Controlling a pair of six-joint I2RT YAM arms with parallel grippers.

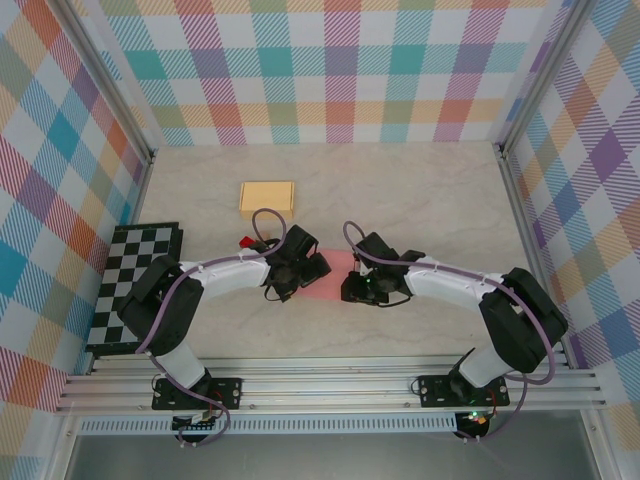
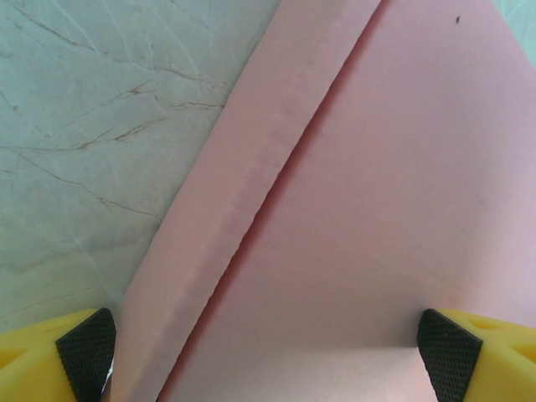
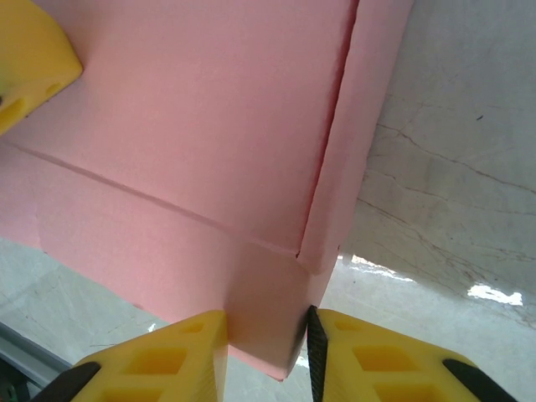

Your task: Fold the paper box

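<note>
**Top external.** The paper box (image 1: 333, 277), a pink sheet not yet folded into shape, lies flat on the table (image 1: 430, 200) at mid-field, between the left gripper (image 1: 300, 268) and the right gripper (image 1: 360, 287). Both heads cover much of it, so its full outline cannot be judged here. A tan box (image 1: 267, 196) stands well apart behind, and a chequered board (image 1: 135, 285) lies at the left edge.

**Left wrist.** The left gripper (image 2: 266, 352) stands spread wide and holds nothing. One pad is just off the paper box's side flap, the other over the main panel. One long flap, with a scored crease, runs diagonally beside the main panel.

**Right wrist.** The right gripper (image 3: 266, 352) is drawn in narrow on a corner tab of the paper box (image 3: 193, 126), and both fingers (image 3: 188, 352) appear to touch it.

**Recommendation.** Keep the pinch on the tab alone, clear of the side flap. Turn the tab about its score line without dragging the sheet. The spread left gripper is best used to press the main panel down.
</note>
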